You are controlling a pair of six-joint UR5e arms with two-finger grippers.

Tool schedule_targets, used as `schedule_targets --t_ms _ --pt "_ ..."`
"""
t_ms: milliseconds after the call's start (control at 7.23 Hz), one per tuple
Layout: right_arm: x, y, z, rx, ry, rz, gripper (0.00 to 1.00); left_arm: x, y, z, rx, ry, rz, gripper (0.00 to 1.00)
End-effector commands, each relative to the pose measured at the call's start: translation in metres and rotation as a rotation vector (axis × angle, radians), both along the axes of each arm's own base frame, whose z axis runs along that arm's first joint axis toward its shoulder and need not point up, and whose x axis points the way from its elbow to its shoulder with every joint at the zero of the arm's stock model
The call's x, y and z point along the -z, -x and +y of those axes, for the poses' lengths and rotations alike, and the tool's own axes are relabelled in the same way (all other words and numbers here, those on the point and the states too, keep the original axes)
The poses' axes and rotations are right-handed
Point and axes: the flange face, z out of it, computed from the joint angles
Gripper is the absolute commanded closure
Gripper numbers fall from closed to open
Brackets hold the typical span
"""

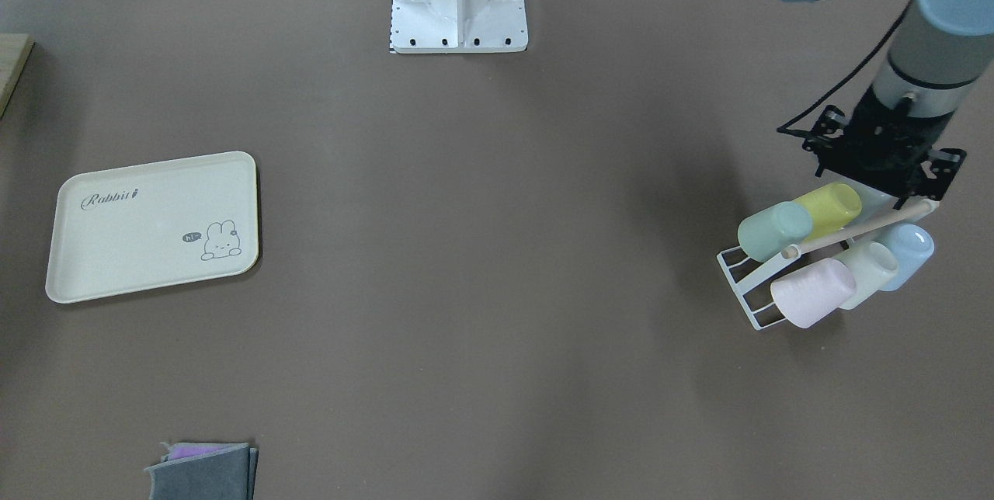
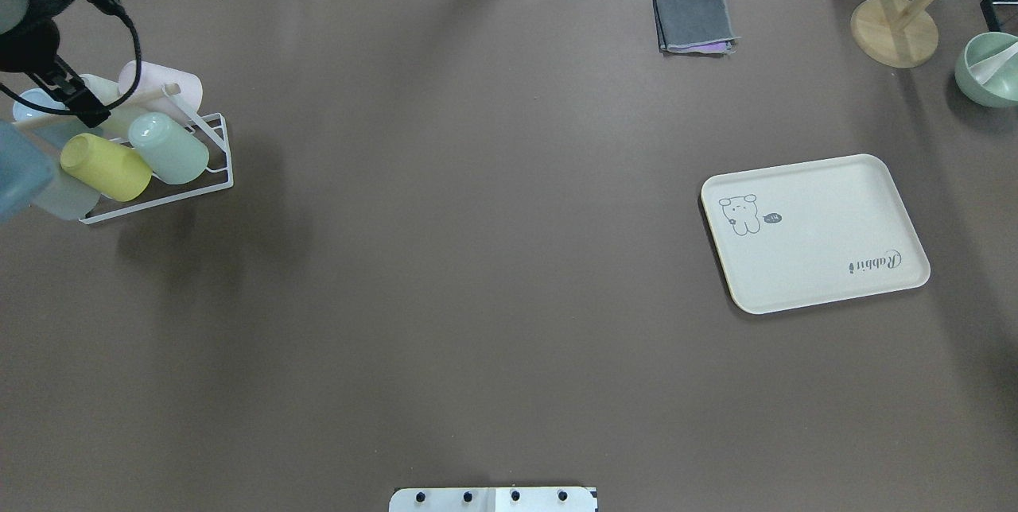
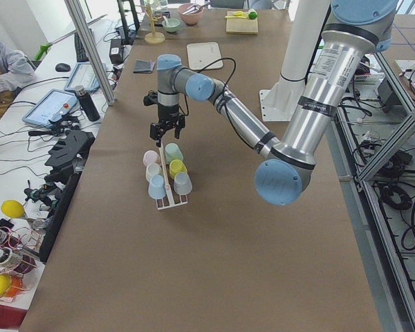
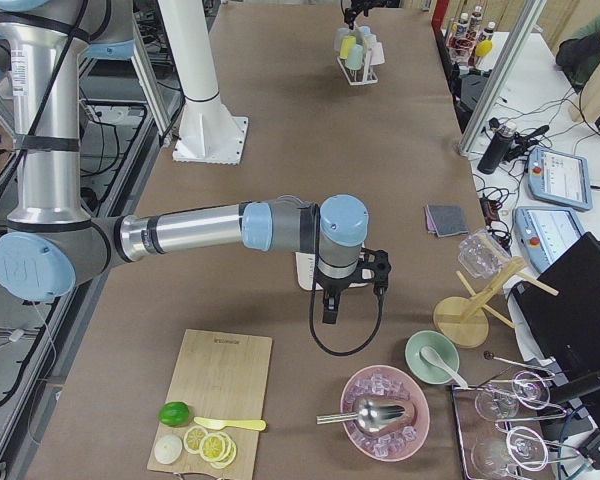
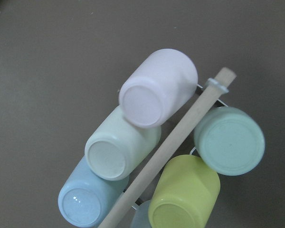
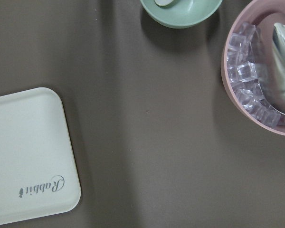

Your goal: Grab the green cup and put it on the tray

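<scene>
Six cups stand upside down on the white wire rack (image 2: 216, 178), three each side of the wooden rod (image 5: 171, 152). The left gripper (image 1: 881, 174) hangs right above the rack, pointing down. From the left-side view its jaws look apart, with nothing between them and nothing touched.

The green cup (image 5: 229, 140) is on the rack, below the left jaws and off to one side of them, base up toward the wrist camera. It's the end cup of its row, just beside the rod's tip, with the yellow cup (image 5: 183, 194) next to it and the grey-blue cup (image 3: 182, 183) last in that row. Across the rod from it are the pink cup (image 5: 156, 88), pale whitish-green cup (image 5: 121, 152) and light blue cup (image 5: 88, 199).

The tray (image 2: 827, 218) is flat on the table, well apart from the left jaws at the other end. It sits below and slightly off to one side of the right gripper (image 4: 328, 312), with two corners in that wrist view. The right jaws stand open. A green bowl (image 6: 180, 9) and a pink bowl of ice (image 6: 249, 71) also lie under that gripper, beyond the tray.
</scene>
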Motion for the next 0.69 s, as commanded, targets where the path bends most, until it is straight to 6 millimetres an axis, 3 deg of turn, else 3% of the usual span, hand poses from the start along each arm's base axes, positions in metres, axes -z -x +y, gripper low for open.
schedule_targets --t_ms 0,138,277,415,553 --pt "0.013 0.004 -0.002 0.004 -0.03 -0.004 0.0 0.054 -0.082 0.026 -0.133 -0.036 -0.158 0.02" --pt "0.024 0.012 -0.006 -0.034 0.0 -0.005 0.0 0.058 -0.107 0.041 -0.173 -0.057 -0.255 0.02" --pt "0.038 0.028 -0.017 -0.063 0.022 -0.027 0.0 0.059 -0.148 0.074 -0.3 -0.092 -0.405 0.02" --pt "0.043 0.048 -0.018 -0.053 0.048 -0.104 0.0 0.057 -0.168 0.083 -0.421 -0.145 -0.495 0.02" --pt "0.053 0.074 -0.017 -0.015 0.016 -0.132 0.0 0.051 -0.173 0.078 -0.509 -0.158 -0.534 0.02"
